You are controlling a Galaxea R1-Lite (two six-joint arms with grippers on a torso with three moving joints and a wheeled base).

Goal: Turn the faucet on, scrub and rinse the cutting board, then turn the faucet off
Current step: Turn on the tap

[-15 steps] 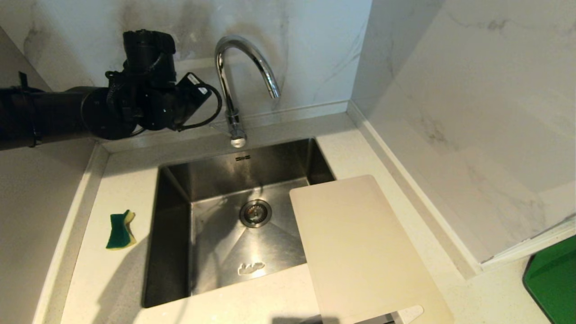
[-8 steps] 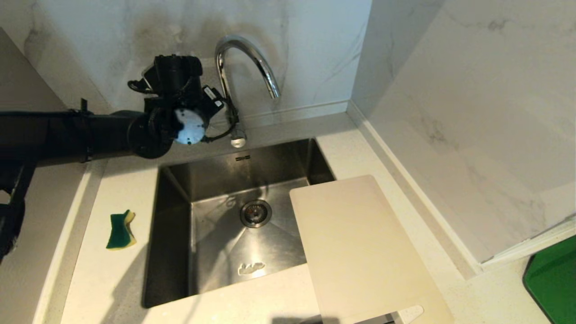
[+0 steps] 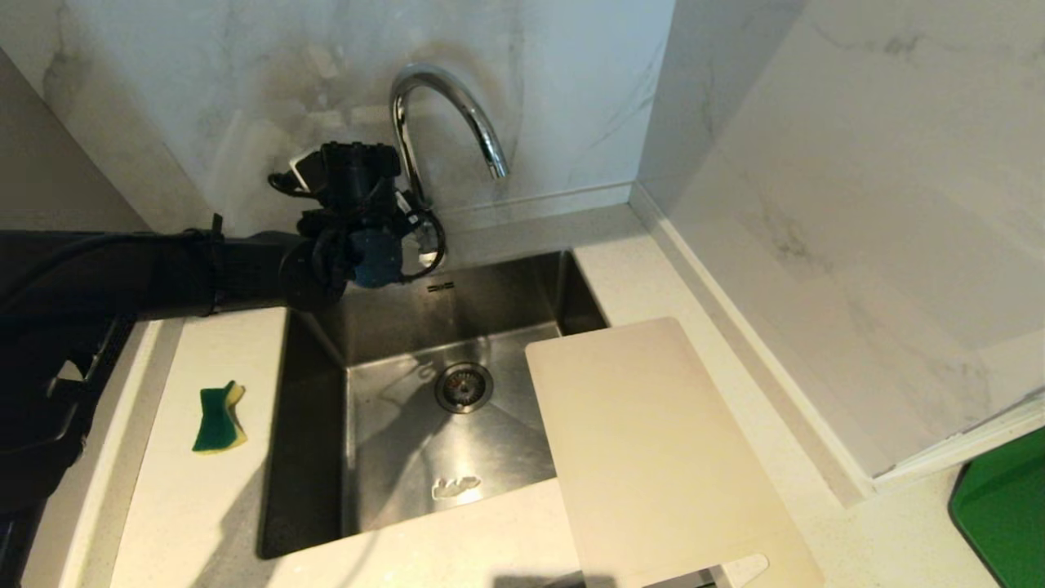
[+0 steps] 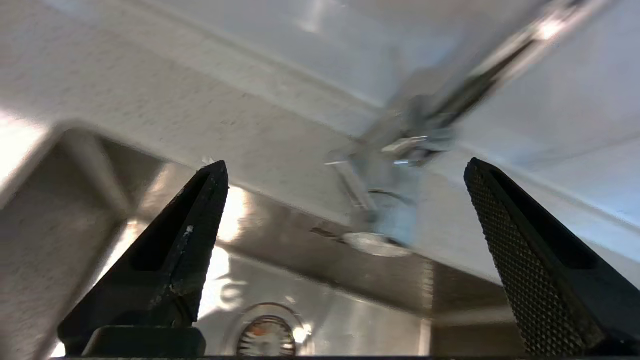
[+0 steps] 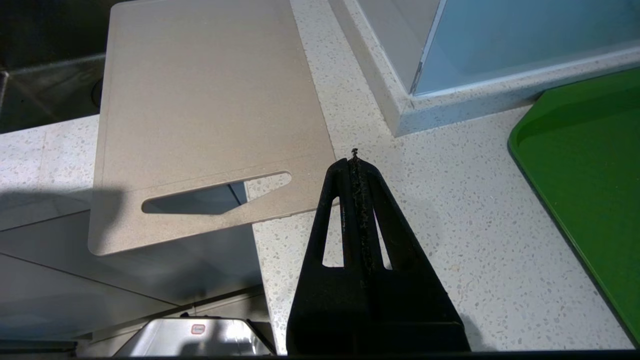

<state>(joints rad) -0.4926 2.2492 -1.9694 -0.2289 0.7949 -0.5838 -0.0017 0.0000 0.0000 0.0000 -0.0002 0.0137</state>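
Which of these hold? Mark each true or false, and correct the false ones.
1. The left gripper is open at the faucet base. True.
2. Water runs from the spout. False: none shows.
3. The cutting board lies partly over the sink. True.
4. The sponge sits in the sink. False: it lies on the counter beside it.
5. The right gripper holds the board. False: it is shut on nothing, beside the board.

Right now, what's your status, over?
Left tool open at faucet base. Right tool shut, parked by cutting board. No water yet. Nothing in the way.
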